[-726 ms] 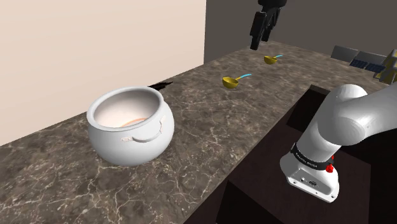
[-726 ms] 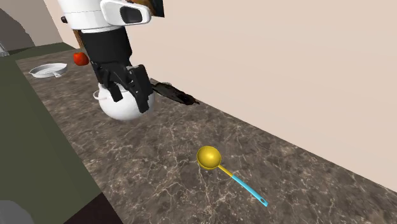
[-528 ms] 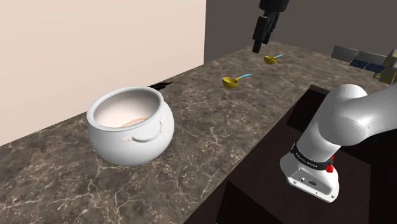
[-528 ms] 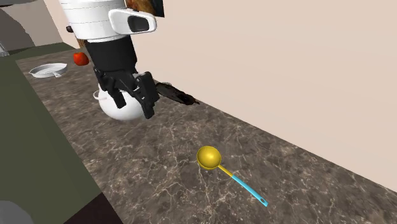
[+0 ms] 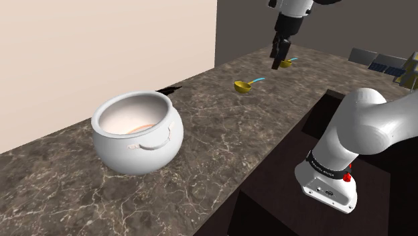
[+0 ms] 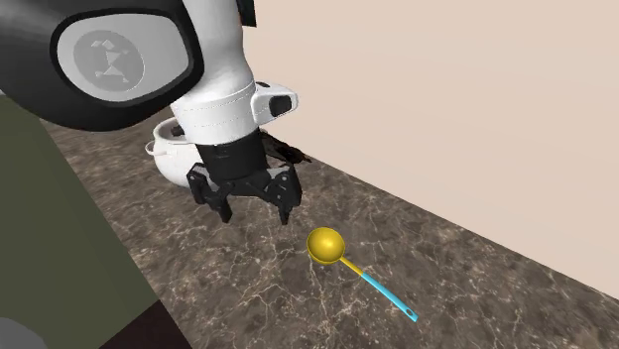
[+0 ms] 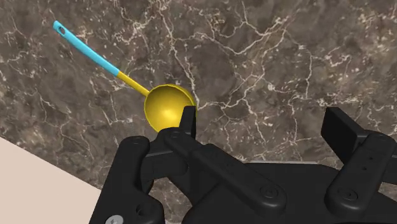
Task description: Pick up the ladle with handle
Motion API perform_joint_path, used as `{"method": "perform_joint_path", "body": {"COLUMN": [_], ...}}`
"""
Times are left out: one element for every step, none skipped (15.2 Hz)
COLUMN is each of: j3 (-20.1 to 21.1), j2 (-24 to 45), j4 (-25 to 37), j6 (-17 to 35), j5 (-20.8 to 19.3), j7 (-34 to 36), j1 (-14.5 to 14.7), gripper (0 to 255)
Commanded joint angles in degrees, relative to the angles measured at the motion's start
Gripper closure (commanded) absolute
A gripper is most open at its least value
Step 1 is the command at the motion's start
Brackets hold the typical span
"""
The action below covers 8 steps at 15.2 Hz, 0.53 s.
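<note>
Jaws released, spread wide, nothing between them: gripper (image 7: 266, 121) poised above the marbled counter (image 7: 286, 51).
Ladle (image 7: 162, 109) lies flat outside the jaws: thin blue handle (image 7: 86, 48) farthest off, yellow bowl just beyond one fingertip (image 7: 188, 118), bare counter between the fingers. Judged light, rigid, smooth, likely slippery; bowl too round to pinch. Best hold: across the handle near the bowl, jaws recentred and squared to it.

Saw a white, round-bellied pot (image 5: 137, 132) standing upright on the dark veined worktop (image 5: 221, 137), near the plain beige wall (image 5: 100, 47). Noted a small black patch (image 5: 171, 88) at the wall's foot beyond the pot.
</note>
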Motion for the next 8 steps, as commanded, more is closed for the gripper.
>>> {"method": "perform_joint_path", "body": {"j3": [-3.92,-5.9,-7.91,-9.95,-12.02,-14.16,-16.3,-18.48], "j2": [0.55,1.23,2.08,3.12,4.32,5.67,7.19,8.84], "j4": [-2.31,-3.0,-3.54,-3.94,-4.18,-4.28,-4.23,-4.05], "j6": [4.04,5.94,7.88,9.85,11.85,13.86,15.88,17.91], "j5": [-2.58,-3.74,-4.85,-5.89,-6.84,-7.73,-8.47,-9.07], "j7": [-7.32,-10.71,-14.11,-17.51,-20.93,-24.33,-27.77,-31.25], "j1": [0.97,1.51,2.1,2.75,3.47,4.32,5.26,6.31], "gripper": [0,0,0,0,0,0,0,0]}}
